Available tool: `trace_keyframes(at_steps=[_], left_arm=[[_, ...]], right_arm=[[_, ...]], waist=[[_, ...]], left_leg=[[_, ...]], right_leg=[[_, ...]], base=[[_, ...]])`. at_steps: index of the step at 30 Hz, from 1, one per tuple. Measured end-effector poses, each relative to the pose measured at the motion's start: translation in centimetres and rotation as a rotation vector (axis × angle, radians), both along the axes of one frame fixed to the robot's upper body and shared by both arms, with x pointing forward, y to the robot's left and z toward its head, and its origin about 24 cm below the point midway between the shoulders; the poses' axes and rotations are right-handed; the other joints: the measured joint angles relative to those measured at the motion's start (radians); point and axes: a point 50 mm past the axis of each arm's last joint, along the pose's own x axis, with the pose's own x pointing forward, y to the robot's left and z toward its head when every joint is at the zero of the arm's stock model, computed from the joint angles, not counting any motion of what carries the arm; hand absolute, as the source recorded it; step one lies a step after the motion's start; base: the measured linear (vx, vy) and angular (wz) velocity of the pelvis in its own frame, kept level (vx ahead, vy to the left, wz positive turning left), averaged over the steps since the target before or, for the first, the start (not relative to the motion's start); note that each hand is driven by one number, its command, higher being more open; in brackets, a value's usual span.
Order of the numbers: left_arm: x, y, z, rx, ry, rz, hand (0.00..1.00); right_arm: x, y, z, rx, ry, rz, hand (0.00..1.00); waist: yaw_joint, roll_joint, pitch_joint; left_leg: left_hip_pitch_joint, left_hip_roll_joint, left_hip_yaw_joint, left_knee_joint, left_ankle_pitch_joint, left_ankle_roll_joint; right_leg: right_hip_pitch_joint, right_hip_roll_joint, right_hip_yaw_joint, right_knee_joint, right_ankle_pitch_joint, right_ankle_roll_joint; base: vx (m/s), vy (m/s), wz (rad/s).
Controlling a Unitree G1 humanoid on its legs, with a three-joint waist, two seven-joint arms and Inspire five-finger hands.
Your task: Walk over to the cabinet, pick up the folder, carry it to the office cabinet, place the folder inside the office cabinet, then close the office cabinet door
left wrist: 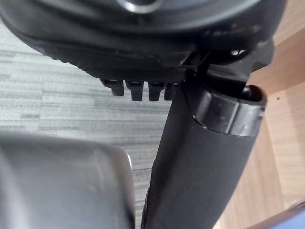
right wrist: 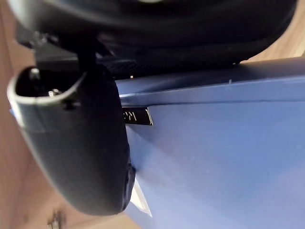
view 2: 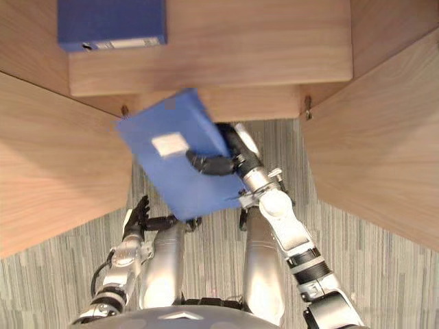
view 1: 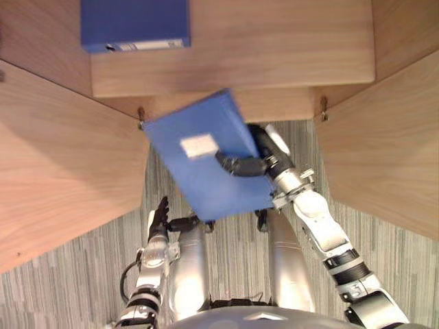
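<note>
Folder [view 1: 206, 161]: blue, flat and rectangular, with a small white label [view 1: 199, 145] on the upward face; plain cover, square corners.
Folder position: held in the air, tilted and turned at an angle, between the two open doors of the cabinet; its far corner reaches the front edge of the cabinet shelf [view 1: 274, 48], the near edge hangs over the carpet [view 1: 82, 274].
Right hand [view 1: 257, 154]: clamped on the folder's right edge; the thumb [right wrist: 81, 143] lies across the top face just beside the label, the fingers go under the cover and are hidden.
Left hand [view 1: 159, 218]: low by the robot's side, fingers straight and loose, holding nothing, well apart from the folder.
Second folder [view 1: 134, 24]: same blue, lying flat on the shelf at its far left, pale strip along the near edge.
Left door [view 1: 62, 157]: wood, swung open.
Right door [view 1: 384, 151]: wood, swung open.
</note>
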Motion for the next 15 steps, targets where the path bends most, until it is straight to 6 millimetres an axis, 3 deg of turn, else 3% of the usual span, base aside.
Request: trace_keyframes(at_steps=[6,11,15], left_arm=[[2.6,-1.3,2.7,-0.048,-0.136,0.000,1.00],[3.0,-1.4,3.3,-0.066,-0.167,0.018,1.00],[3.3,-1.4,4.0,-0.070,-0.198,0.033,1.00]], right_arm=[[1.9,-4.3,4.4,0.472,-0.084,-0.222,0.00],[2.4,-6.2,6.2,0.650,-0.135,-0.289,0.00],[3.4,-6.6,7.7,0.759,-0.154,-0.287,0.00]], waist=[[0.022,-0.002,0.021],[0.027,-0.002,0.023],[0.031,-0.002,0.023]], left_leg=[[-0.113,0.021,-0.008,0.053,-0.003,0.000],[-0.130,0.023,-0.022,0.051,-0.005,-0.002],[-0.130,0.020,-0.022,0.042,-0.004,-0.003]], right_leg=[[-0.116,0.010,-0.004,0.055,-0.004,-0.017],[-0.128,0.008,-0.022,0.056,-0.011,-0.024],[-0.128,0.005,-0.024,0.053,-0.012,-0.024]], base=[[-0.02,-0.028,-0.05],[0.06,-0.008,0.05],[0.01,0.004,0.02]])
